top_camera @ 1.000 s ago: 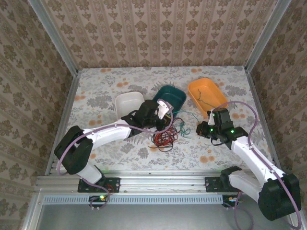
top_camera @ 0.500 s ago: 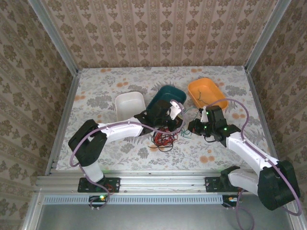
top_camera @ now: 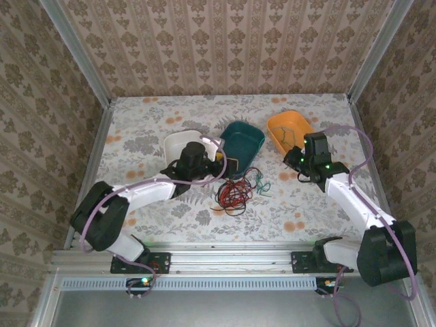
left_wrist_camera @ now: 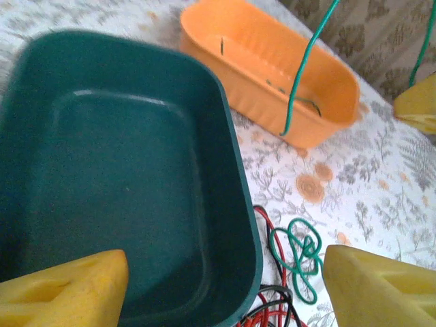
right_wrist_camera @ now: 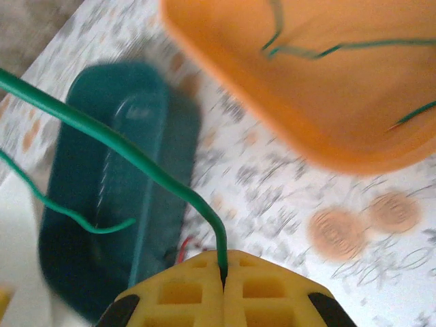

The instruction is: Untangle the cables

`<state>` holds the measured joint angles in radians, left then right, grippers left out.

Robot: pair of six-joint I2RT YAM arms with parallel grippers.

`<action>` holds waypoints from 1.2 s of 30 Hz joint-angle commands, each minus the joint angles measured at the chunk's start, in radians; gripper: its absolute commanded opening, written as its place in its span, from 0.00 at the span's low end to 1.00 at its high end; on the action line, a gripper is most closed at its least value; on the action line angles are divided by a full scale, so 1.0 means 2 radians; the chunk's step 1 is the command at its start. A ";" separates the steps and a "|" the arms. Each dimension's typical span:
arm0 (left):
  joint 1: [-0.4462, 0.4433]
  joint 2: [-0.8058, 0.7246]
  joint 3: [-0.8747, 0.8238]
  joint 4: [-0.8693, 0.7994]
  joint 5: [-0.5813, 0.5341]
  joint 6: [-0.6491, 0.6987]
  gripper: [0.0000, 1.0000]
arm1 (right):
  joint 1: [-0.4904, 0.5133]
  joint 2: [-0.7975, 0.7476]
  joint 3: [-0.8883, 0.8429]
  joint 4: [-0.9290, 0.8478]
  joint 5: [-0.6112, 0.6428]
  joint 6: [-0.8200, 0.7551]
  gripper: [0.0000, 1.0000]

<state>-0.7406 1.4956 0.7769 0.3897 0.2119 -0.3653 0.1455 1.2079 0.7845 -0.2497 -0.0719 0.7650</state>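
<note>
Right end effector [right_wrist_camera: 223,272] clamped on a green cable [right_wrist_camera: 136,160], near the orange tray [right_wrist_camera: 306,82].
Left end effector [left_wrist_camera: 221,286] spread apart, empty, over the teal tray [left_wrist_camera: 116,170]; other cables [top_camera: 234,195] lie tangled on the bench [top_camera: 136,129] beside it.

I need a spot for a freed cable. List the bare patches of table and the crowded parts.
Bare: the far strip of table behind the white bin, teal bin and orange bin; the near patch between the cable tangle and the right arm. Crowded: the middle, where the tangle lies just in front of the teal bin beside the left tool.
</note>
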 commanded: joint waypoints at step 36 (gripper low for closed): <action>-0.027 0.035 0.053 -0.035 0.006 0.012 0.83 | -0.058 0.122 0.075 0.078 0.078 0.094 0.54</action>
<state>-0.7799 1.5505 0.8425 0.3645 0.2306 -0.3859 0.0303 1.5200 0.9501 -0.0425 0.0734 0.9951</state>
